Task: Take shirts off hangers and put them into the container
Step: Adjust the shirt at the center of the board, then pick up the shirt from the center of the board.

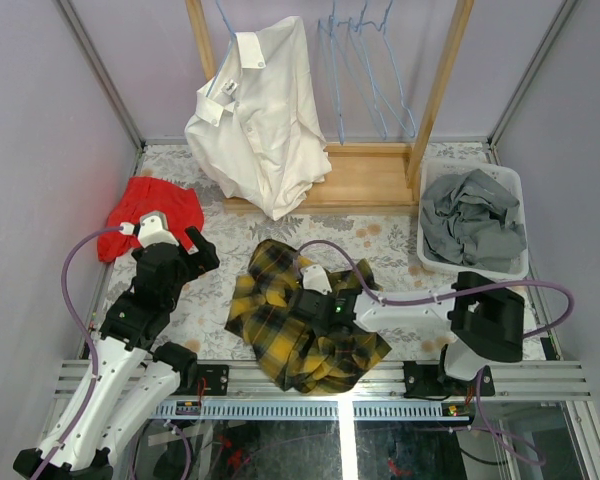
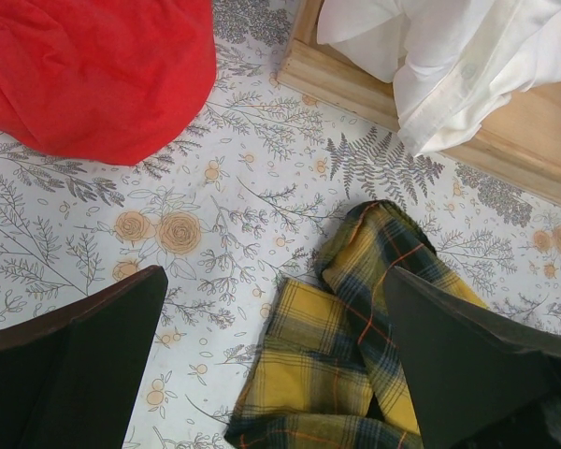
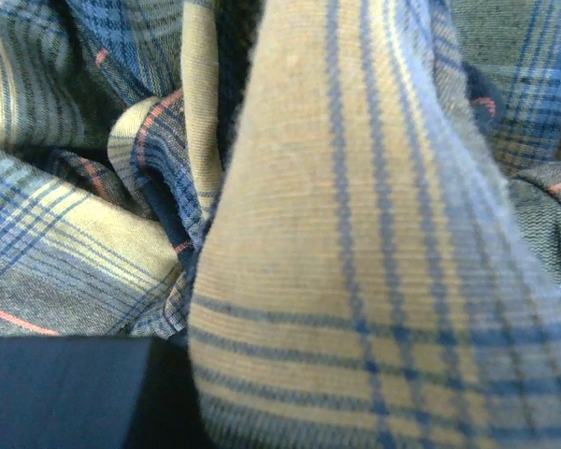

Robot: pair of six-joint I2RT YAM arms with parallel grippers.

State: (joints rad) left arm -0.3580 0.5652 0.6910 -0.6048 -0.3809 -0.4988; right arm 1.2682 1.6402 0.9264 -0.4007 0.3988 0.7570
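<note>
One plaid shirt [image 1: 280,350] lies crumpled at near centre; the right gripper [image 1: 302,288] is buried in it, pinch unclear. Take a thick fold, lift high, swing right to the container [image 1: 425,225]. The left gripper [image 2: 273,281] hangs spread wide.

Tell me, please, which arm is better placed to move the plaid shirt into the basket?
The right arm. The right gripper is buried in the plaid shirt, and the basket sits on that side. The left gripper hangs open over the table near the red cloth.

Floral table [image 1: 385,238], plaid shirt [image 1: 270,322], red cloth [image 1: 152,208], basket [image 1: 423,226]
</note>
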